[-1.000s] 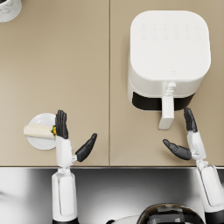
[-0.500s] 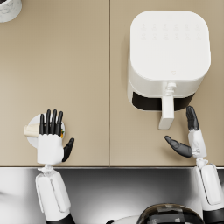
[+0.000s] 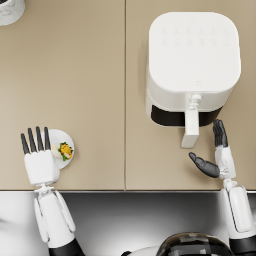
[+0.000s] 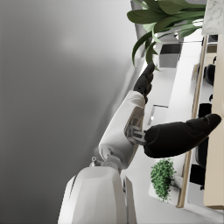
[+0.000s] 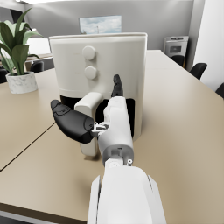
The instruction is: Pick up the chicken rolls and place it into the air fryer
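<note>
A: Left hand?
B: Fingers straight, spread, empty. Chicken roll on a white plate, just beside them.
A: Right hand?
B: Open, empty, thumb out, fingertips near the air fryer handle.

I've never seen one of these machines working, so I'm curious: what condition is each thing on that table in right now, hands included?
air fryer: upright, drawer closed, handle toward the robot.
chicken roll: lying on its plate, not held.
plate: flat on the table, partly covered by the left hand.
left hand: open, fingers straight, over the plate's edge.
right hand: open, holding nothing, beside the fryer handle.
</note>
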